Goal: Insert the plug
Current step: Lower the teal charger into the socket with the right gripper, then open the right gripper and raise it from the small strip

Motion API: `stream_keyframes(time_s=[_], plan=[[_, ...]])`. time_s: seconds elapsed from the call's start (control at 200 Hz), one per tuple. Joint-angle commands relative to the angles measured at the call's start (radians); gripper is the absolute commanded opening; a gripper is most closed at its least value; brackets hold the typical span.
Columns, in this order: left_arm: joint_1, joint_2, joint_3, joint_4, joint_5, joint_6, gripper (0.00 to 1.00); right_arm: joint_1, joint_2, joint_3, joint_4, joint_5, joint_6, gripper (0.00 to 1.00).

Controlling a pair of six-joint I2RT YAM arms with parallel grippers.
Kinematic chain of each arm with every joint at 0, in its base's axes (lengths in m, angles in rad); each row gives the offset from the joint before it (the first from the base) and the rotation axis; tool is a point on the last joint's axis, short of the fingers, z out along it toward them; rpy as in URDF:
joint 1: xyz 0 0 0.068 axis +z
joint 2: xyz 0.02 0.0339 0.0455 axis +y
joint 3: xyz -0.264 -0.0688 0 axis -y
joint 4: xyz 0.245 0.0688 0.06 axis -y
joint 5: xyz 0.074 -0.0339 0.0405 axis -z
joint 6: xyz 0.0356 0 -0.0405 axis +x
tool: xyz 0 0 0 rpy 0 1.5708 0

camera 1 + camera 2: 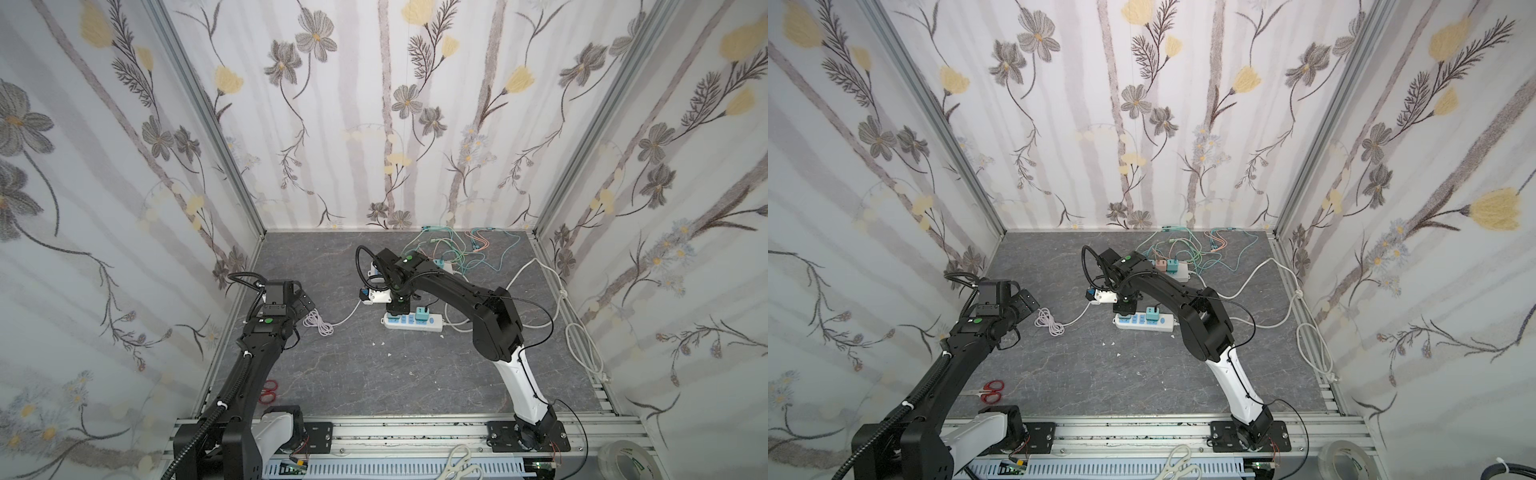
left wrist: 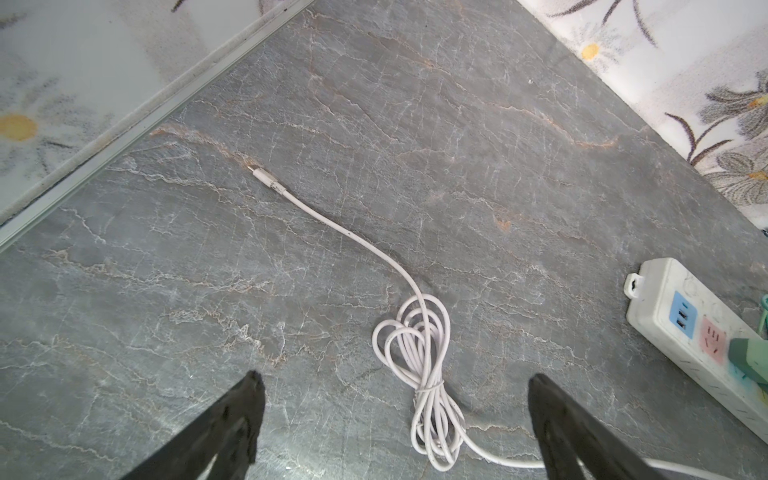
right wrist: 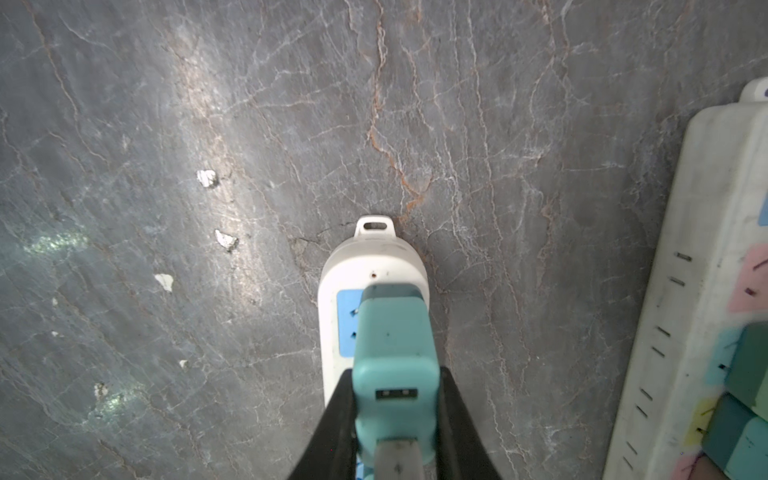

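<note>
The grey marbled stone-look worktop (image 1: 374,374) fills the lower middle of both top views. Just right of centre lies a long white plastic power strip (image 1: 434,322). Over its left end, the right end effector (image 3: 395,399) is clamped narrowly on a teal cube-shaped plastic plug (image 3: 395,332), set over the strip's blue socket; I cannot tell whether it is seated. Left of centre, the left end effector (image 2: 397,380) gapes wide and empty above a coiled white cable (image 2: 430,388).
</note>
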Motion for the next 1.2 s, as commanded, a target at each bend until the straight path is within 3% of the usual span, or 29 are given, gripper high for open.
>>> stream_keyframes(time_s=[0.0, 0.07, 0.09, 0.105, 0.125, 0.26, 0.42, 0.505, 0.6, 0.749, 0.909, 1.109, 1.194], plan=[[0.001, -0.010, 0.009, -0.013, -0.013, -0.007, 1.00, -0.004, 0.024, 0.026, -0.048, 0.048, -0.027, 0.35], [0.000, -0.012, 0.010, -0.021, -0.008, -0.006, 1.00, -0.004, -0.004, 0.031, -0.072, -0.007, 0.009, 0.58], [-0.001, -0.013, 0.011, -0.024, -0.008, -0.007, 1.00, -0.004, -0.015, 0.027, -0.073, -0.026, 0.020, 0.72], [-0.002, -0.012, 0.011, -0.025, -0.007, -0.007, 1.00, -0.004, -0.027, 0.022, -0.073, -0.039, 0.028, 0.93], [-0.005, -0.013, 0.011, -0.026, -0.009, -0.008, 1.00, -0.004, -0.041, 0.013, -0.070, -0.051, 0.038, 0.99], [-0.056, -0.013, 0.015, -0.028, -0.025, -0.024, 1.00, -0.004, -0.139, -0.082, -0.031, -0.026, 0.074, 0.99], [-0.198, 0.003, 0.021, -0.008, -0.071, -0.043, 1.00, -0.019, -0.294, -0.252, 0.066, -0.018, 0.124, 0.99], [-0.288, 0.019, 0.027, 0.015, -0.089, -0.040, 1.00, -0.038, -0.405, -0.375, 0.174, -0.008, 0.173, 0.99], [-0.381, 0.031, 0.017, 0.106, -0.028, 0.011, 1.00, -0.042, -0.552, -0.542, 0.353, -0.007, 0.285, 0.99], [-0.483, 0.056, 0.007, 0.217, 0.111, 0.136, 1.00, -0.080, -0.766, -0.788, 0.635, -0.058, 0.544, 1.00], [-0.553, 0.114, 0.007, 0.258, 0.161, 0.193, 1.00, -0.140, -0.961, -1.020, 0.899, 0.041, 0.922, 0.99], [-0.564, 0.169, -0.058, 0.376, 0.238, 0.108, 1.00, -0.238, -1.050, -1.241, 0.972, 0.054, 1.433, 1.00], [-0.564, 0.176, -0.083, 0.424, 0.257, 0.080, 1.00, -0.275, -1.043, -1.301, 0.968, 0.023, 1.557, 0.99]])
